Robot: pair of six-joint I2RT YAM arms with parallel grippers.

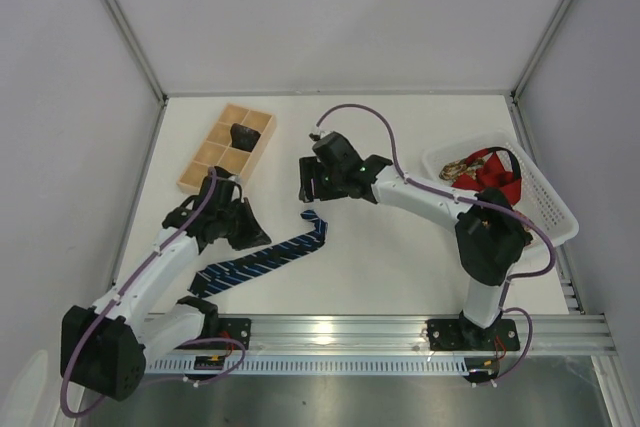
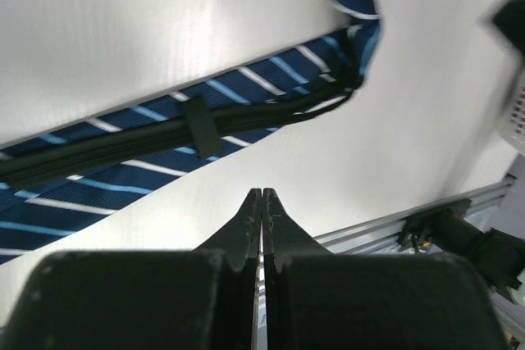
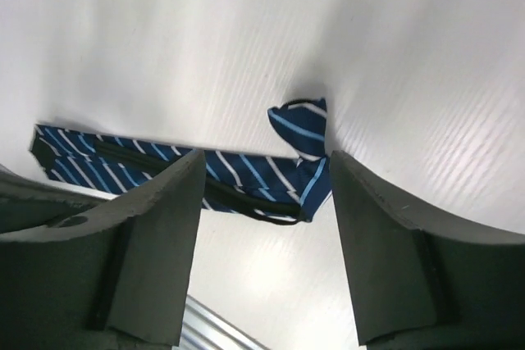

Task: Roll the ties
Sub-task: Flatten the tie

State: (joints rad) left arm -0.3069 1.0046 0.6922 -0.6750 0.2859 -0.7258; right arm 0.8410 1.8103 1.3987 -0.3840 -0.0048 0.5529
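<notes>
navy tie (image 1: pixel 265 259) every view, red ties (image 1: pixel 490 173) overhead only

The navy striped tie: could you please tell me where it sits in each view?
Top external: the navy striped tie lies diagonally, lower centre-left.
Left wrist: the tie crosses the upper half.
Right wrist: the tie spans the middle, left to centre.
Shared landmark: its folded end, top right in left wrist, centre in right wrist.

A wooden divided tray (image 1: pixel 226 150) lies beyond the left fingers (image 2: pixel 246 235); a white basket (image 1: pixel 548 197) sits right of the right fingers (image 3: pixel 156 227).
</notes>
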